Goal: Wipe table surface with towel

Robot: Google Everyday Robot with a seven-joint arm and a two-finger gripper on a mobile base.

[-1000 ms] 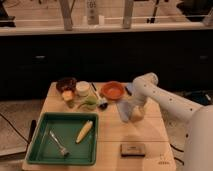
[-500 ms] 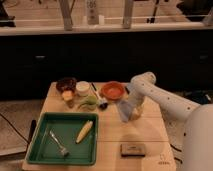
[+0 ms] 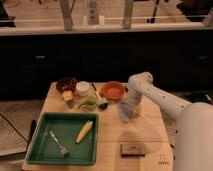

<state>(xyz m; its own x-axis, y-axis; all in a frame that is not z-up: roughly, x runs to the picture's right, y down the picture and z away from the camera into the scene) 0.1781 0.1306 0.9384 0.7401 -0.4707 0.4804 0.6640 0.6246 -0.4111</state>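
Only one camera view here, so here's what I'm seeing. The white arm [image 3: 161, 98] comes in from the right, bends at an elbow near the back of the table [image 3: 147, 134], and points down toward the middle-right of the wood. The tool [image 3: 129, 104] sits low over that spot, just in front of the orange bowl [image 3: 113, 91] and a bit to its right.

The towel [image 3: 123, 114] is a pale bluish-grey bunch low down at the tool's open fingers. It looks pinched at the top, but the tool is still closing and isn't clamped on it yet. The lower end is down at the tabletop, with a soft shadow right under it. I can't tell if it's actually pressing on the wood or just brushing it. Nothing else touches the towel.

The left front of the table has a green tray [image 3: 60, 116] with a fork [image 3: 59, 145] and a yellow corn-looking thing [image 3: 84, 131] lying in it, apart from each other. Behind the tray there's a dark bowl [image 3: 66, 84], a white cup [image 3: 82, 88] just beside it, and something green [image 3: 88, 104] in front of the cup. Near the front edge, well apart from the towel, lies a small dark block [image 3: 131, 149].
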